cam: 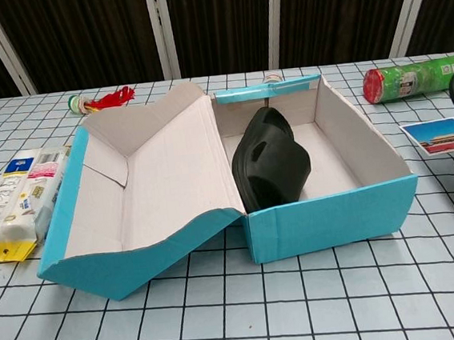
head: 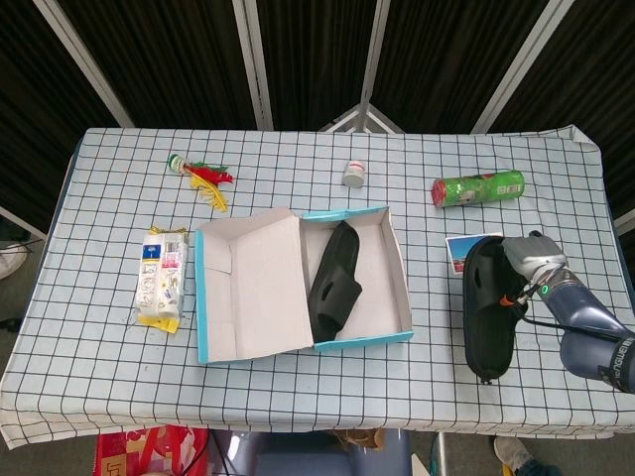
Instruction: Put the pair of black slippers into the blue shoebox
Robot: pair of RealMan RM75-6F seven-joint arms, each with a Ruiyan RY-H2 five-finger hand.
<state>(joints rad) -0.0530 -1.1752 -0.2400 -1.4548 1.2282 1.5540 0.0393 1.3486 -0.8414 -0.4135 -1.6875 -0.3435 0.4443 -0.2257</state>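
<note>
Black and half done: one slipper lies in the blue shoebox, while my right robot hand grips the second slipper, lifted off the surface right of the box.

- A counter draped in a white cloth with a black grid is carrying everything
- The blue shoebox is sitting open near the middle, lid folded out to the left
- A tissue pack is lying left of the lid
- A red-and-yellow toy is lying at far left
- A small white jar is standing behind the box
- A green can is lying on its side at right
- A postcard is lying near the can
</note>
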